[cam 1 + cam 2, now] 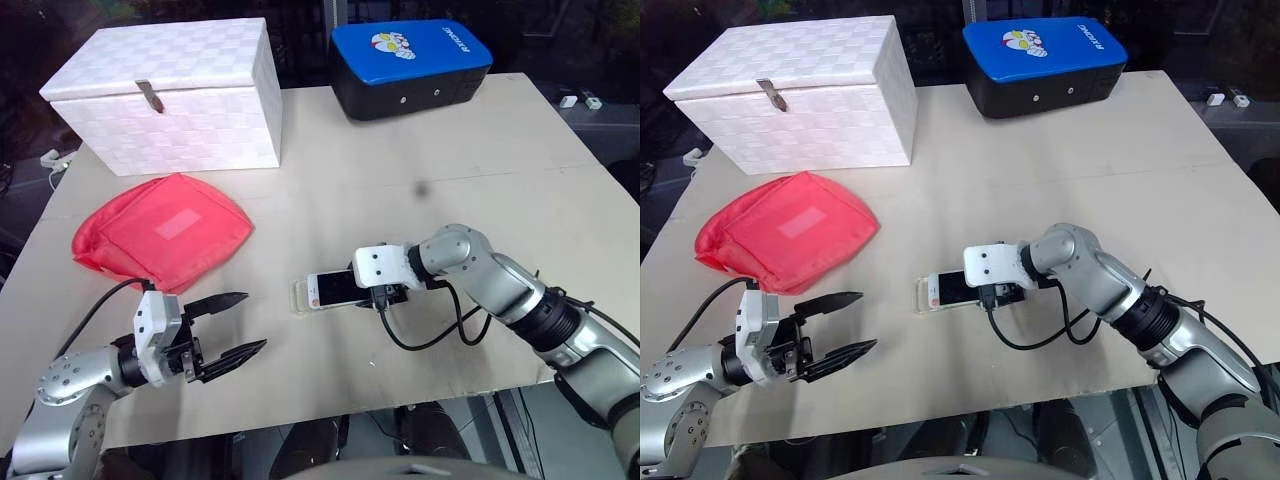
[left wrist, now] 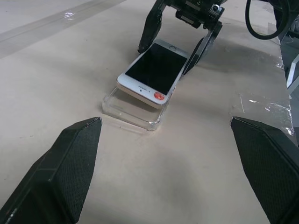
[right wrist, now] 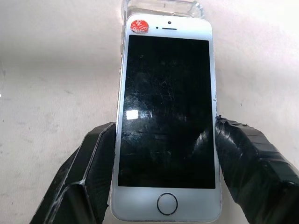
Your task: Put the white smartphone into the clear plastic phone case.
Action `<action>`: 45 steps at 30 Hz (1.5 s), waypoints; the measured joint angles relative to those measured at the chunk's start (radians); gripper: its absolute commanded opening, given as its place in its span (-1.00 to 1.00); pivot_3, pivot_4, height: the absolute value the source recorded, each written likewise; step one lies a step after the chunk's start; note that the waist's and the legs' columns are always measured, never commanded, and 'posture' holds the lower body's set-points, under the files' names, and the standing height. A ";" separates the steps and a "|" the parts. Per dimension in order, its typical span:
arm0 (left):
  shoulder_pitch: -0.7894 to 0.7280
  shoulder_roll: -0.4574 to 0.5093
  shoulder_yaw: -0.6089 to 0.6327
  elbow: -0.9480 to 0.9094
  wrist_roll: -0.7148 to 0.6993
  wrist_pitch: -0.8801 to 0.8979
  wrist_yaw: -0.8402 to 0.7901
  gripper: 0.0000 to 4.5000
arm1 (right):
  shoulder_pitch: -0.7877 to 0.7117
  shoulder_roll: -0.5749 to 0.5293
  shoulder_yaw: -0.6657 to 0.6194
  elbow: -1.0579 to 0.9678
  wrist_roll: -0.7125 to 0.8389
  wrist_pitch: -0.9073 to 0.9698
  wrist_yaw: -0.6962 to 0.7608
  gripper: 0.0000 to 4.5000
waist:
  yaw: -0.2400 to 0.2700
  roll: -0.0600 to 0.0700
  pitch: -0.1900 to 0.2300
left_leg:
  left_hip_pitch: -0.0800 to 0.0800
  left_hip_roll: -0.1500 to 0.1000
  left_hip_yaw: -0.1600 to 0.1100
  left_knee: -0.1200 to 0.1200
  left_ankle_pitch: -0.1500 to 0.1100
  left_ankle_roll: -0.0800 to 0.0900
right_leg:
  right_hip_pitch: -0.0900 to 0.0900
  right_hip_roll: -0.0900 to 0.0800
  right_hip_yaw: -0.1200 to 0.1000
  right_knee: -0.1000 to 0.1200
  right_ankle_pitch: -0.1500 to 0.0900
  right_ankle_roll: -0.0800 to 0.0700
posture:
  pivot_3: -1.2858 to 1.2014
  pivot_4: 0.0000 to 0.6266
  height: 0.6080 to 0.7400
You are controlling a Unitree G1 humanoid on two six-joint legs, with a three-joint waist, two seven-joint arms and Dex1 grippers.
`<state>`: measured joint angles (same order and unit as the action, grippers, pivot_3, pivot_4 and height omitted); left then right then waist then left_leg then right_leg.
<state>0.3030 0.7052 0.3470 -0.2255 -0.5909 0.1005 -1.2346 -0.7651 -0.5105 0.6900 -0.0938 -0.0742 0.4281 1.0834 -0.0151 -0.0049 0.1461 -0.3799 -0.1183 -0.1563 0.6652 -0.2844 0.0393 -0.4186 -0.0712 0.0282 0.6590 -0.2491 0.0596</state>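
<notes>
Beige tabletop (image 1: 420, 150), matte, with wide bare surface around the working spot; its near edge runs just below both arms.

White smartphone (image 1: 335, 288) lies near the table's middle, screen up, a red sticker at its far-end corner. Its far end sits over the clear plastic phone case (image 2: 133, 108), tilted: the left wrist view shows that end resting on the case rim, not seated inside. The case lies flat on the table and pokes out beyond the phone on the robot's left.

Right gripper (image 1: 385, 292) comes in from the robot's right and has the phone pinched across its width at the home-button end, one black finger (image 3: 93, 172) pressed on each long edge (jaws spread only as wide as the phone). A black cable loops on the table beside this wrist.

Left gripper (image 1: 232, 325) hovers above the table, well apart from phone and case, near the front edge on the robot's left. Its fingers (image 2: 60, 172) are spread wide with nothing between them, pointing toward the case.

Farther out: red pouch (image 1: 165, 232) at left, white woven box (image 1: 170, 95) behind it, blue-lidded black case (image 1: 410, 65) at the far edge. Bare table separates all three from the phone.
</notes>
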 measured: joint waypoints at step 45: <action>-0.043 0.005 -0.053 0.025 0.060 0.025 0.084 0.89 | -0.008 0.226 -0.182 0.006 0.164 0.238 0.039 -0.99 | -0.004 0.001 0.000 | 0.000 0.000 0.001 -0.003 0.000 -0.001 | -0.003 0.000 0.001 0.001 0.000 -0.001 | 0.03 -0.52 1.00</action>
<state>0.2604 0.7097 0.2937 -0.2002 -0.5309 0.1253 -1.1508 -0.7730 -0.2842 0.5075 -0.0877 0.0902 0.6662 1.1221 -0.0195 -0.0039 0.1463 -0.3797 -0.1182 -0.1555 0.6620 -0.2843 0.0387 -0.4214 -0.0710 0.0295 0.6605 -0.2490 0.0590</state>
